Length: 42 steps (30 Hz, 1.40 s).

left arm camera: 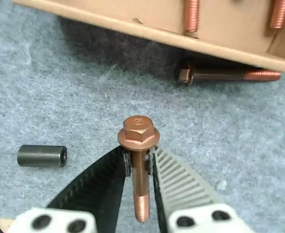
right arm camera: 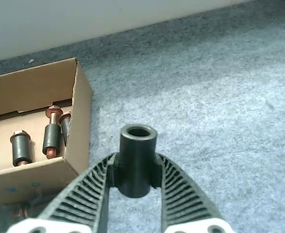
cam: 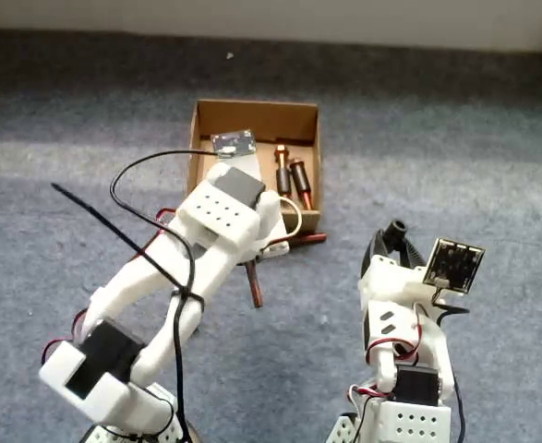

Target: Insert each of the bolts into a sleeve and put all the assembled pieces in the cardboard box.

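Note:
My left gripper (left arm camera: 140, 151) is shut on a copper bolt (left arm camera: 139, 133), hex head outward, held over the carpet just in front of the cardboard box (cam: 206, 115). In the high view the bolt (cam: 255, 288) hangs below that arm. A loose black sleeve (left arm camera: 42, 156) lies on the carpet beside it. My right gripper (right arm camera: 136, 162) is shut on another black sleeve (right arm camera: 138, 141), upright with its bore showing, to the right of the box (right arm camera: 81, 97). Assembled pieces (right arm camera: 52, 136) (cam: 300, 183) lie inside the box.
One more bolt (left arm camera: 225, 75) lies on the carpet against the box's front wall, also seen as the bolt (cam: 309, 238) in the high view. Grey carpet stretches open to the right of the box. A black cable (cam: 95, 217) trails left of the left arm.

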### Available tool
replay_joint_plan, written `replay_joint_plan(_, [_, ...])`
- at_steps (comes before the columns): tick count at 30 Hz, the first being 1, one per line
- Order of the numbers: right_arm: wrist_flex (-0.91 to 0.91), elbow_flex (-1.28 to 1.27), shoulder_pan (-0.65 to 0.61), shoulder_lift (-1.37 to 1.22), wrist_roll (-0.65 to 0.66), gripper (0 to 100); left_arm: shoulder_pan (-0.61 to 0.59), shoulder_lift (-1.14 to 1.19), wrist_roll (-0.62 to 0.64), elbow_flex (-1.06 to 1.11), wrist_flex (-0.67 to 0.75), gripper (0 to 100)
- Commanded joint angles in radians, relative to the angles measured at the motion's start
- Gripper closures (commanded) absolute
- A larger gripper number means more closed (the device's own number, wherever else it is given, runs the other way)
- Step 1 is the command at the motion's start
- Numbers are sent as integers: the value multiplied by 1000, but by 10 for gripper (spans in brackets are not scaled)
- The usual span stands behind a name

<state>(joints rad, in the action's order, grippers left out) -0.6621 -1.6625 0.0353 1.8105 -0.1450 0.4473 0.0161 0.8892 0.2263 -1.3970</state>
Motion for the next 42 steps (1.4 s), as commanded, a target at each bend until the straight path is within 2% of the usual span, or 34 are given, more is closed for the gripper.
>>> replay_joint_plan(1, [22,16,4,12,0,988,-12,-191,-109,79,57,994])
replay_joint_plan(8, [22,16,4,12,0,988,-12,-492,-133,386,322,994])
replay_joint_plan(13, [21,16,4,12,0,989,-15,-682,-133,529,433,994])
replay_joint_plan(16, [-64,18,-22,12,0,989,-45,-766,-138,575,450,994])
replay_joint_plan(22, [-211,96,-174,12,-2,989,-111,-837,-325,590,448,994])
replay_joint_plan(29, [-262,104,-351,12,-2,989,-116,-843,-351,590,443,994])
replay_joint_plan(32, [-260,104,-384,12,-2,989,-116,-843,-416,590,443,994])
replay_joint_plan(42, [-259,102,-498,12,-8,989,-116,-845,-422,610,450,994])
